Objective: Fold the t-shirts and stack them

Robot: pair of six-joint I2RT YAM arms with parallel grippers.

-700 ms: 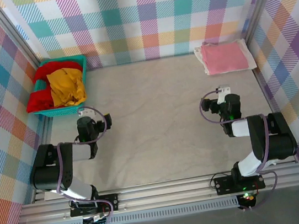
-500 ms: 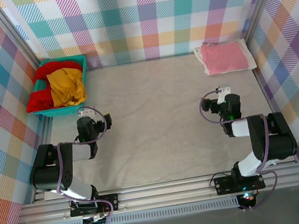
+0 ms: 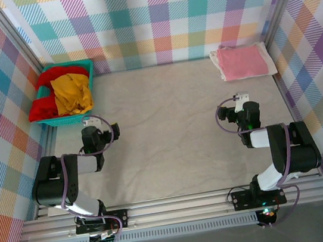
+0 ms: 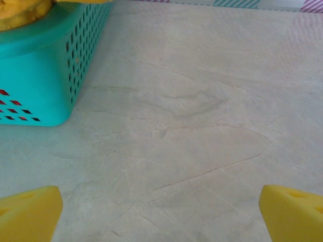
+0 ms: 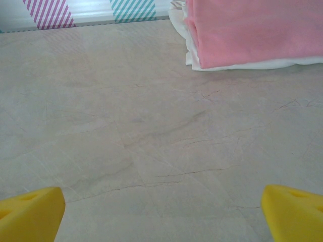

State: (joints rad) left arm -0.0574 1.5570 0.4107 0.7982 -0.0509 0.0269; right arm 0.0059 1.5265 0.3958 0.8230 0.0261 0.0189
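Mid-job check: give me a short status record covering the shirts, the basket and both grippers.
basket: teal, far left corner of table
yellow shirt: crumpled in basket, on top
red shirt: crumpled in basket, under yellow shirt
pink shirt: folded, far right, on white cloth
left gripper: open, empty, near basket
right gripper: open, empty, facing pink shirt

A mustard-yellow t-shirt (image 3: 72, 92) lies crumpled on top of a bunched red t-shirt (image 3: 48, 93). Both are heaped in a teal basket (image 3: 68, 118) just ahead and left of the left gripper (image 3: 91, 125). A pink t-shirt (image 3: 241, 61) lies folded flat, ahead and slightly right of the right gripper (image 3: 241, 98).
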